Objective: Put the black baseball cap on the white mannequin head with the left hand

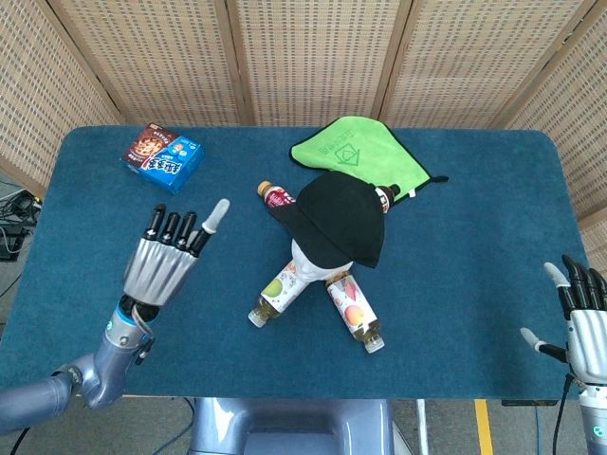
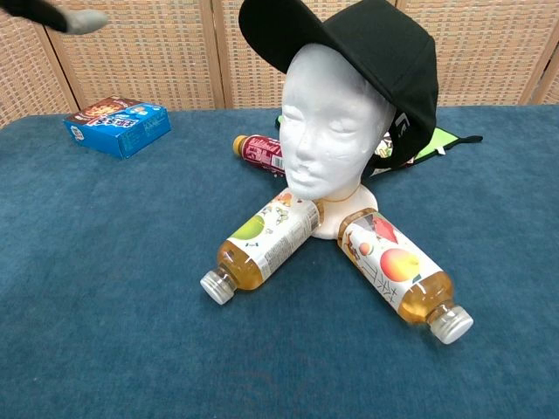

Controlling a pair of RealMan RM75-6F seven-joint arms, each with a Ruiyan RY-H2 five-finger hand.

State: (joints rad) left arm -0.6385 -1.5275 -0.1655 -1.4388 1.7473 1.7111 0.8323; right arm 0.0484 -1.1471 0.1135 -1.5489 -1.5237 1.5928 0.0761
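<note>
Fingers of left hand spread, holding nothing, well clear of black baseball cap, which sits on white mannequin head; right hand likewise open and empty at table edge; placement looks done.
</note>
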